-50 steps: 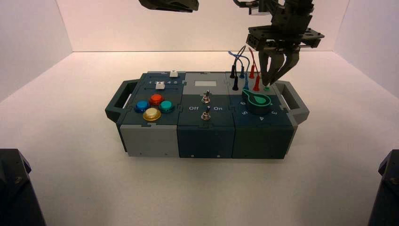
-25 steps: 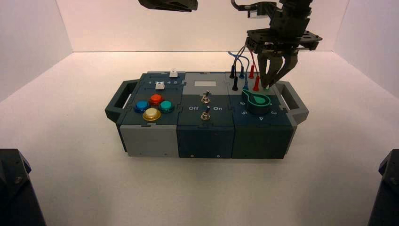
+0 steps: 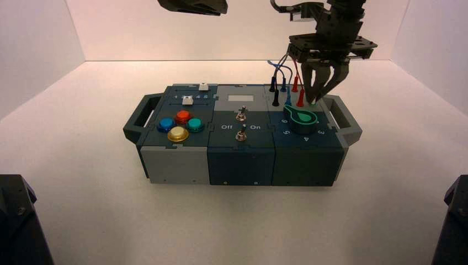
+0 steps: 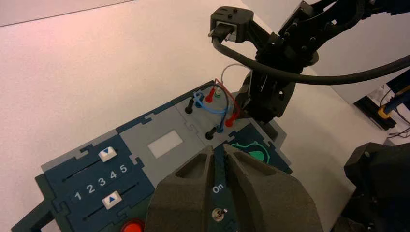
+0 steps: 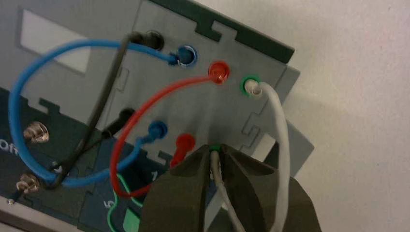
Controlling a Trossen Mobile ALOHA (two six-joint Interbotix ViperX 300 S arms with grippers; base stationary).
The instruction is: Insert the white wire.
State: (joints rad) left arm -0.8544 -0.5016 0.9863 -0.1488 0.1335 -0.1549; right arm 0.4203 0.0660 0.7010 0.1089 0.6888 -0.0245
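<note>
In the high view, the right gripper (image 3: 311, 101) was at work low over the back right part of the box (image 3: 241, 121), just beyond the knob (image 3: 301, 119) and beside the near red plug (image 3: 300, 99). The left gripper (image 3: 219, 10) hung well apart from the box, up past its back edge, and looked to be waiting.

In the left wrist view, the left gripper's fingers stood slightly apart, with a narrow gap and nothing between them. Beyond them, the white wire (image 4: 229, 67) arched up from the back right corner of the box and went out of sight behind the right arm (image 4: 275, 72). That arm was plainly the nearer one.

In the right wrist view, one end of the white wire sat in the green-ringed back socket (image 5: 250, 85), to the right of the back red plug (image 5: 219, 71). The other end lay between the right gripper's fingertips, which were opening around it, right at the near green socket (image 5: 214, 147). The slack looped up and back past the gripper's right finger.

The next move seemed to turn on that end: its tip pointed down at the near green ring, roughly in line with the fingers. How deep it sat could not be told. If it was not fully in, a straight push down would suit; letting go too early might let the springy loop tip it.
</note>
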